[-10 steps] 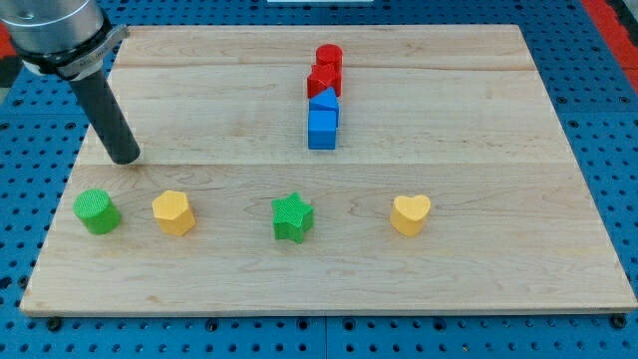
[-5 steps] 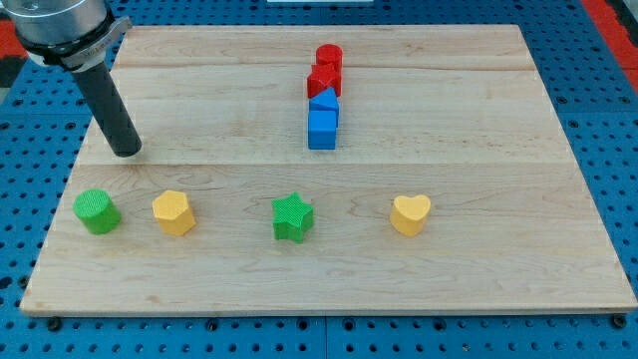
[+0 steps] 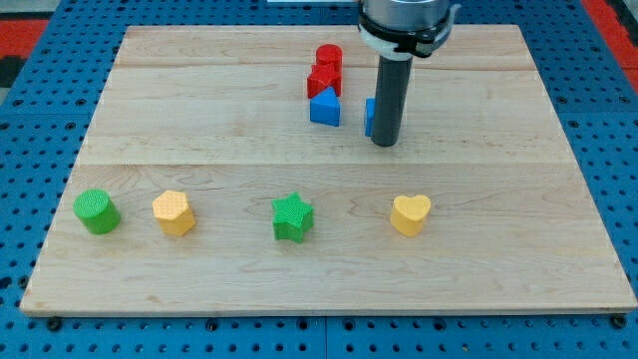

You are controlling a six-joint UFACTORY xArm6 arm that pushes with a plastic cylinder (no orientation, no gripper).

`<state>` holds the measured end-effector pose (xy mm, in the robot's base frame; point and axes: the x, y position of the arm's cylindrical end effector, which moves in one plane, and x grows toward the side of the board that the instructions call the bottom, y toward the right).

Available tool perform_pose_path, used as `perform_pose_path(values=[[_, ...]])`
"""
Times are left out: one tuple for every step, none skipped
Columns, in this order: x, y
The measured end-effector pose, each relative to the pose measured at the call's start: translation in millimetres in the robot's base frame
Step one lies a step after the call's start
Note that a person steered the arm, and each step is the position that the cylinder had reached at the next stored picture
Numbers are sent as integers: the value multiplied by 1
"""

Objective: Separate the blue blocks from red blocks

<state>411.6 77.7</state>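
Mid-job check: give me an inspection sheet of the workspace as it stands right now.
Surface: wooden board, lying on a blue pegboard.
Job's things: red cylinder and red star touching at the view's top; blue triangular block right below the red star, seemingly touching it; a second blue block off to the view's right, mostly hidden behind the rod, shape not clear.
Clutter: green cylinder, yellow hexagon, green star, yellow heart in a row near the view's bottom.
Grippers: none; my tip sits at the hidden blue block, to the view's right of the triangular one.
Cables: nothing seen.
Surroundings: red patches in the top corners.
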Motion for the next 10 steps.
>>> perform_pose_path(values=[[-3, -49], [-33, -141], [-64, -149], [-65, -85], [-59, -31], [-54, -26], [-49, -80], [-22, -80], [-24, -9], [-26, 28]])
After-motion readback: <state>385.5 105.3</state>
